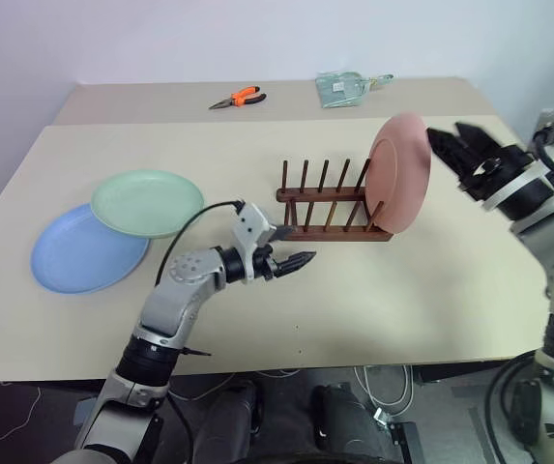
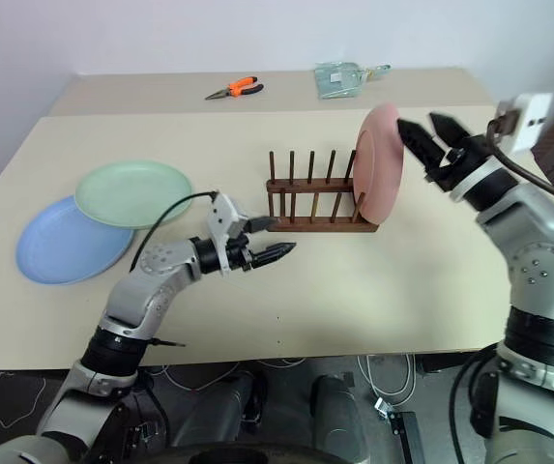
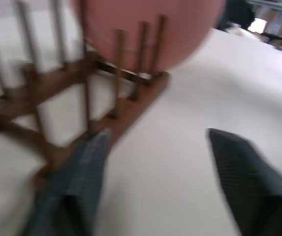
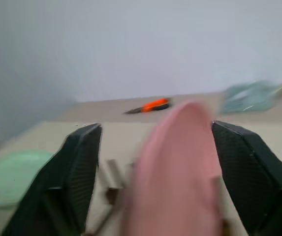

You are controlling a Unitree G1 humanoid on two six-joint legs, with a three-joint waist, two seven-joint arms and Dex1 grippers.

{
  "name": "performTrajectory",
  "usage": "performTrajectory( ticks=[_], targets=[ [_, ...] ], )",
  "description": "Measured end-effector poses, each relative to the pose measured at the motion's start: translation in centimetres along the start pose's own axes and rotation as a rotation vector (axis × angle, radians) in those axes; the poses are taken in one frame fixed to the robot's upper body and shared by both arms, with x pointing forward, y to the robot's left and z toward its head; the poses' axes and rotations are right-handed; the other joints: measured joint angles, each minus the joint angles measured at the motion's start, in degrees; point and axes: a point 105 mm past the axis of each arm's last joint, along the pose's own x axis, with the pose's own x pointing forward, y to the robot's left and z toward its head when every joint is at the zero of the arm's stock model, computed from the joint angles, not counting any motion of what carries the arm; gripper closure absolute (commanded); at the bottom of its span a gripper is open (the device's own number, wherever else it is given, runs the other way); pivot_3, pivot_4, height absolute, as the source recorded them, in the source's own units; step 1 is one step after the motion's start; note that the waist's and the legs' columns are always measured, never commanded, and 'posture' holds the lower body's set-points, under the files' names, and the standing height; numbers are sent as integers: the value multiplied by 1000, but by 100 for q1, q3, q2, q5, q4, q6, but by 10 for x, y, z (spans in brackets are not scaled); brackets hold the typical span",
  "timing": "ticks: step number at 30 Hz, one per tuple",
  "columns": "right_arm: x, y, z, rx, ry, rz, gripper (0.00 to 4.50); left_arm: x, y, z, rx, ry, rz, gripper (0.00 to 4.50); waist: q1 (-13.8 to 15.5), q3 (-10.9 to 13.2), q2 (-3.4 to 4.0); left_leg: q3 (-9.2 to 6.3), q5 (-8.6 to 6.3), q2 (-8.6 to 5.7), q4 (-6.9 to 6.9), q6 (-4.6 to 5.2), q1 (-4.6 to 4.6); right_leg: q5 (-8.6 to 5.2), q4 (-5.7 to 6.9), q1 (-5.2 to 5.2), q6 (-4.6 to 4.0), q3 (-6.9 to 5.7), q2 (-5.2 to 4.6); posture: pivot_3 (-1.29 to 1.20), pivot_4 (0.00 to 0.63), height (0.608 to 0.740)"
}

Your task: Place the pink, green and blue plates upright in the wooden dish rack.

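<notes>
The pink plate [image 1: 399, 174] stands upright on its edge in the end slot of the wooden dish rack [image 1: 330, 205], at the end nearer the right arm, leaning lightly against the pegs. The green plate [image 1: 147, 202] lies flat on the table [image 1: 431, 290] toward the left side, its edge overlapping the blue plate [image 1: 85, 248], which lies flat beneath and beside it.

The right end effector [image 2: 429, 138] hangs just beside the pink plate's rim with its two black fingers spread apart, gripping nothing; from its wrist camera the plate's edge sits in the gap between them. The left end effector [image 1: 291, 250] is low over the table just in front of the rack's near rail, fingers likewise apart and empty.

These plates look like thin, stiff matte plastic: light, not fragile, probably a little slick. The rim is the sensible place to pinch (a flat plate offers little else), and the green one, riding on top, has a lifted edge that should be easier to get a finger under. The rack is small and narrower than a plate, so it may shift or tip if nudged.

The table is a smooth beige top, with a second one behind carrying orange-handled pliers [image 1: 239, 98] and a translucent dustpan [image 1: 344, 88], against a plain pale wall.
</notes>
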Motion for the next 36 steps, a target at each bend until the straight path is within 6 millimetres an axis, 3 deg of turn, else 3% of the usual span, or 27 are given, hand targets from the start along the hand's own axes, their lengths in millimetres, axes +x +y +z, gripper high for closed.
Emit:
performTrajectory(
  ticks=[1, 5, 7, 11, 14, 19, 22, 26, 29, 31, 36],
  targets=[
    [-1, 2, 6, -45, -1, 9, 40, -2, 15, 7, 0, -19, 73, 0, -1, 0, 0, 0, 0, 0, 0, 0, -1, 1, 1, -1, 1, 0, 0, 0, 150, 719],
    [-8, 34, 17, -247, 57, 154, 10, -29, 89, 39, 79, -99, 490, 0, -25, 0, -1, 1, 0, 1, -3, 0, -3, 5, 1, -6, 9, 1, 3, 0, 150, 719],
    [-7, 57, 10, -325, 110, 250, 10, -48, 118, 46, 113, -98, 695, 0, -24, 0, -2, 1, 0, 3, -3, 0, -3, 6, 3, -8, 11, 1, 5, 0, 150, 719],
    [-8, 105, -23, -362, 206, 463, 10, -110, 167, 64, 76, -148, 1121, 0, -5, 7, -15, 0, -1, 2, 2, -1, -7, 9, 5, -11, 16, -1, 5, 0, 150, 719],
    [-7, 120, -44, -335, 247, 516, 10, -142, 180, 72, -10, -196, 1267, 0, 22, 6, -20, -1, -1, -5, 5, -3, -9, 18, 3, -10, 33, -2, 2, 0, 150, 719],
    [-8, 132, -65, -322, 287, 568, 10, -178, 181, 55, -124, -98, 1361, 0, 5, 7, -25, -2, -3, -9, 5, -8, -12, 21, 4, -11, 37, -3, 3, 0, 150, 719],
    [-10, 132, -72, -323, 298, 578, 10, -185, 169, 40, -187, -20, 1320, 0, -9, 6, -26, -2, -7, -7, 5, -18, -12, 21, 8, -14, 37, -4, 4, 0, 150, 719],
    [-8, 128, -79, -307, 313, 573, 10, -178, 148, 10, -328, 80, 1224, 0, 1, 7, -27, -2, -5, -7, 11, -24, -11, 20, 20, -16, 36, -4, 4, 0, 150, 719],
    [-7, 127, -82, -312, 309, 572, 0, -177, 139, -14, -514, 93, 1228, 849, -1, 7, -31, -3, -6, -7, 16, -24, -11, 20, 24, -16, 36, -6, 4, 0, 150, 719],
    [-6, 127, -85, -318, 308, 570, 0, -180, 136, -24, -595, 101, 1250, 1783, -4, 8, -34, -3, -5, -7, 16, -26, -12, 20, 30, -20, 36, -6, 5, 0, 150, 719],
    [-4, 126, -88, -332, 304, 556, 0, -181, 142, -14, -576, 67, 1240, 4343, -4, 8, -35, -2, -2, -7, 16, -32, -11, 20, 35, -22, 35, -5, 6, 0, 150, 719]
  ],
)
